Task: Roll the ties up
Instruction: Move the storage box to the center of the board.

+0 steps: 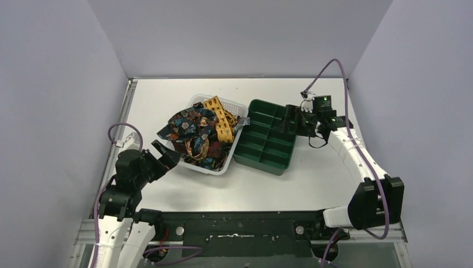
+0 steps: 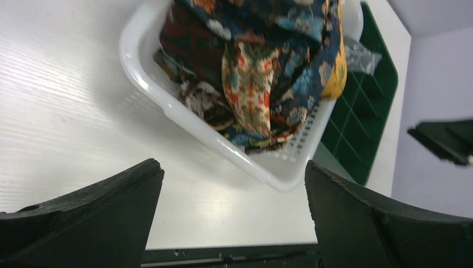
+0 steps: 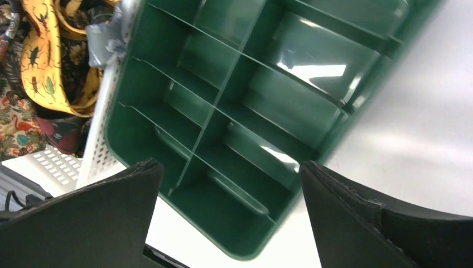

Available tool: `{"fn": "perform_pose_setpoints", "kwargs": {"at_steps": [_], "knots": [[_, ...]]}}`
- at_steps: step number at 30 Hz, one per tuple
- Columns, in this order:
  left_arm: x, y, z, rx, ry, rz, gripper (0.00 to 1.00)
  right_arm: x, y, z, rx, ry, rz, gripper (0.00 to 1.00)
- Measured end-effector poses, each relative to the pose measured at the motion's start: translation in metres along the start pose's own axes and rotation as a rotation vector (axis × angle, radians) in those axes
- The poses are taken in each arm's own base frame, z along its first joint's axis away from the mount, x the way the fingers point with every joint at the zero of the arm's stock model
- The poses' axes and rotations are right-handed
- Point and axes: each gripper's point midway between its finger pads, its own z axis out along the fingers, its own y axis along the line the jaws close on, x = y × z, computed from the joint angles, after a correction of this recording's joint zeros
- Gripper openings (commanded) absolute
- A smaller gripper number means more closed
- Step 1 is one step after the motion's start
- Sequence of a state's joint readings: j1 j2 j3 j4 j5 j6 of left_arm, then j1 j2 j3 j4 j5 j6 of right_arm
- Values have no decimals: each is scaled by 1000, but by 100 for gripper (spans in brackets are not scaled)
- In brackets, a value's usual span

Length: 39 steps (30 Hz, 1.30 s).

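Observation:
Several ties lie tangled in a white basket (image 1: 191, 166). A dark floral tie (image 1: 187, 124) is on top, a mustard-yellow tie (image 1: 221, 124) lies at the basket's right side, and dark red and brown ones lie under them. The heap also shows in the left wrist view (image 2: 262, 72) and the yellow tie in the right wrist view (image 3: 42, 61). My left gripper (image 1: 165, 152) is open and empty at the basket's near left corner. My right gripper (image 1: 289, 121) is open and empty over the right side of the green tray (image 1: 266, 156).
The green tray (image 3: 245, 111) has several empty compartments and stands against the basket's right side. Purple cables (image 1: 341, 72) loop off both arms. White walls close the table on three sides. The black base rail (image 1: 234, 229) runs along the near edge.

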<state>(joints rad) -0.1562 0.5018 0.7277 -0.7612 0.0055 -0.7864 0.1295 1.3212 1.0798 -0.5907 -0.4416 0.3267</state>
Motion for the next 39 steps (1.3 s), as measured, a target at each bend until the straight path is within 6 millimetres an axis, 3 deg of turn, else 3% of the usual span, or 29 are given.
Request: {"fn": "perform_pose_setpoints", "kwargs": {"at_steps": [5,9,15,19,25,32,35,39], "knots": [[34,-6,-6,91,137,-26,97,-22,29,45,-39,48,-79,100],[51,-6,-8,137,187,-45,97,-40,33,87,-4,57,-125,100],[81,5,8,111,325,-77,97,-57,-10,137,124,78,-107,100],[83,2,12,125,349,-64,97,-62,-46,151,208,84,-79,100],[89,0,23,162,367,-55,97,-71,-105,133,315,30,52,100],[91,-3,31,177,380,-50,97,-73,-204,67,558,-74,298,100],[90,-4,33,180,378,-48,97,-69,-204,42,592,-88,313,100],[88,-7,36,198,365,-47,97,-90,-157,19,507,-154,216,100]]}}
